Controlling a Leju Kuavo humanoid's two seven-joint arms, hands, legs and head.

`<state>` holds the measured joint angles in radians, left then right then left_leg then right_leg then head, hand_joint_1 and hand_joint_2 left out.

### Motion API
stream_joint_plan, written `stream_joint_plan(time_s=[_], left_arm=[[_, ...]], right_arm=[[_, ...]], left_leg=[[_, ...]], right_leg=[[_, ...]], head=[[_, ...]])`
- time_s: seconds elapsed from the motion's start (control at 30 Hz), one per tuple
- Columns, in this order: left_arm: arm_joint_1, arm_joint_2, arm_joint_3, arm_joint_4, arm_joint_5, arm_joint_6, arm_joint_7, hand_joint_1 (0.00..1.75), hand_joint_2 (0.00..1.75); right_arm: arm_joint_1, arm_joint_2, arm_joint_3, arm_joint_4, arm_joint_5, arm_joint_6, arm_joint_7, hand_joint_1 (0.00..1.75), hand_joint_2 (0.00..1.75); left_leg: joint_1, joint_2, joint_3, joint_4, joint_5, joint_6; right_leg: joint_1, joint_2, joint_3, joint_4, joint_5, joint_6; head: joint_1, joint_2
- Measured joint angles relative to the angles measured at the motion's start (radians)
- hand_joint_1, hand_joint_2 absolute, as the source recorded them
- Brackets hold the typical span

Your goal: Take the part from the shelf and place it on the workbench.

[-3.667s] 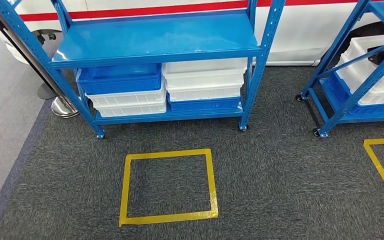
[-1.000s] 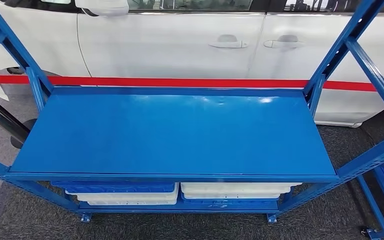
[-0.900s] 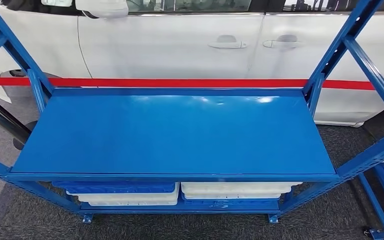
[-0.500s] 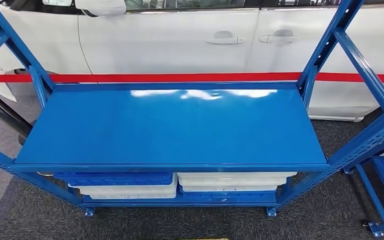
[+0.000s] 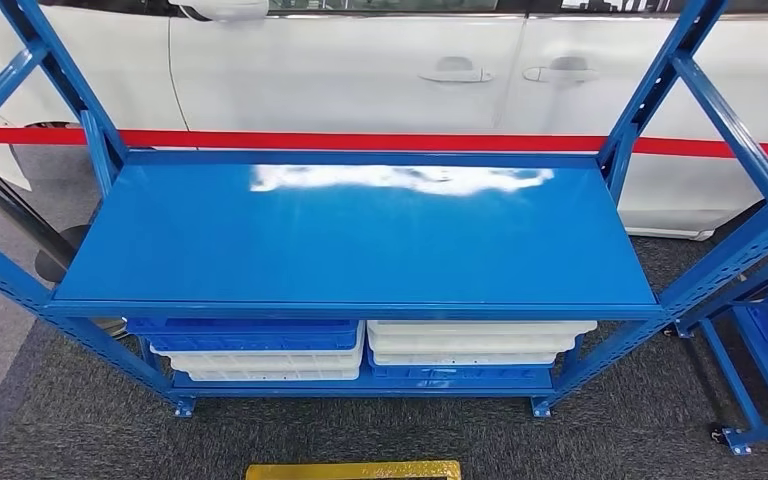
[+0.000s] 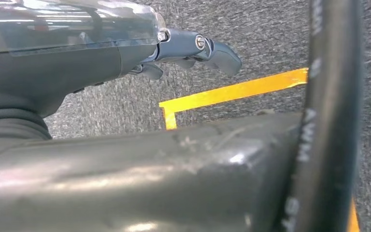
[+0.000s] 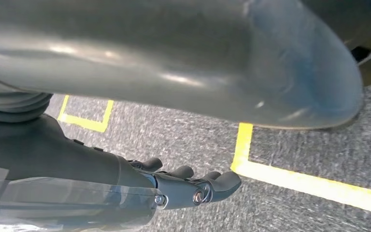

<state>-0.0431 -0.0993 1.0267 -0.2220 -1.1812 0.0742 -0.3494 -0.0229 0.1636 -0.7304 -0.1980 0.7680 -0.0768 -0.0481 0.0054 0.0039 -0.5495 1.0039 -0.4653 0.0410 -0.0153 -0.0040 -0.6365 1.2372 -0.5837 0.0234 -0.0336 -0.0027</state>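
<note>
Facing blue shelf (image 5: 355, 240) head-on, top deck bare and glossy, no part visible on it.
Stacked under the deck: blue bin (image 5: 245, 333) over white bins (image 5: 260, 362) on left, white bins over a blue one (image 5: 470, 343) on right. White car (image 5: 360, 70) and red stripe (image 5: 360, 141) on far side; second blue rack (image 5: 760, 330) at right edge. Yellow floor tape (image 5: 352, 470) near. Left hand (image 6: 193, 50) hanging over grey carpet (image 6: 270, 38), fingers apart, holding nothing. Right hand (image 7: 188, 186) same: fingers spread, empty, above carpet near yellow tape.
</note>
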Motion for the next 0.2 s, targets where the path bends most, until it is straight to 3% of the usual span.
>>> stream_joint_plan(time_s=[0.07, 0.1, 0.13, 0.2], left_arm=[[0.0, -0.001, 0.001, 0.0, -0.001, 0.0, -0.001, 0.0, 0.0], [0.0, -0.003, 0.001, 0.0, -0.001, 0.0, -0.001, 0.0, 0.0], [-0.001, -0.004, 0.002, 0.0, -0.001, 0.0, -0.001, 0.0, 0.0], [-0.002, -0.004, 0.002, 0.0, -0.002, 0.0, -0.002, 0.0, 0.0]], right_arm=[[-0.001, -0.001, -0.001, 0.0, 0.002, -0.001, 0.0, 0.0, 0.0], [-0.001, -0.001, -0.001, 0.0, 0.003, -0.001, 0.0, 0.0, 0.0], [-0.001, -0.001, -0.002, 0.0, 0.003, -0.001, 0.001, 0.0, 0.0], [-0.001, -0.001, -0.003, 0.0, 0.004, -0.001, 0.001, 0.0, 0.0]], left_leg=[[-0.002, 0.0, -0.005, 0.003, 0.006, -0.006], [-0.003, 0.0, -0.007, 0.004, 0.008, -0.01], [-0.004, 0.0, -0.008, 0.005, 0.01, -0.015], [-0.004, 0.001, -0.009, 0.005, 0.015, -0.022]], right_leg=[[0.004, 0.0, 0.097, -0.142, 0.047, -0.013], [0.008, 0.0, 0.128, -0.194, 0.059, -0.019], [0.011, 0.0, 0.147, -0.229, 0.062, -0.025], [0.014, 0.0, 0.147, -0.241, 0.063, -0.03]], head=[[0.0, 0.0], [0.0, 0.0], [0.0, 0.0], [0.0, 0.0]])
